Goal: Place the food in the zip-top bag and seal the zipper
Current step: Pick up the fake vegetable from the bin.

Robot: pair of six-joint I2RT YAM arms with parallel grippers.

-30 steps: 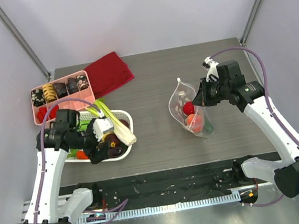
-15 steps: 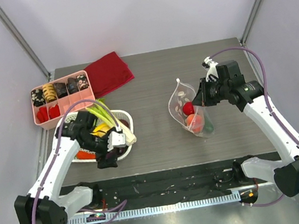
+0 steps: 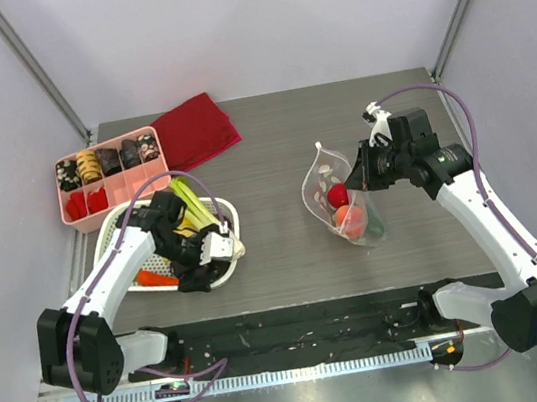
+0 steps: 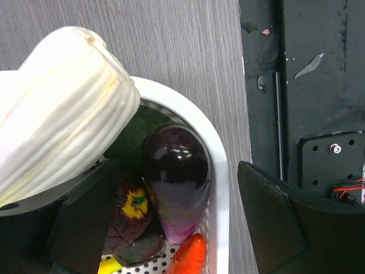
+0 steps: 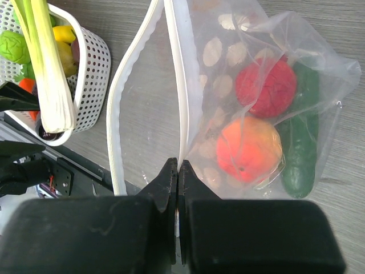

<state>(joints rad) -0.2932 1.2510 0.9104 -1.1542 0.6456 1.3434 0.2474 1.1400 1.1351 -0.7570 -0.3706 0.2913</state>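
Because the limp, clear dotted zip-top bag [image 5: 219, 51] would likely slump shut alone, the right fingers [image 5: 162, 191] were pinched on its ridged white zipper strip [image 5: 181, 85], propping the mouth agape. It lay right of the tabletop's centre, holding 3 pieces: a textured red tomato [image 5: 266, 87], a smooth orange peach [image 5: 250, 153] and a green cucumber [image 5: 300, 154]. The left fingers [image 4: 85, 217] stood wide open astride a glossy purple eggplant [image 4: 175, 188] in the perforated white basket [image 4: 219, 188] near the left edge, beside a ribbed white leek [image 4: 63, 131].

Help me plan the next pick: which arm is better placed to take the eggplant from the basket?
Left. The left fingers, open, frame the purple eggplant by the rim of the white basket. The right fingers are shut on the zipper of the zip-top bag, holding its mouth open, far from the basket.
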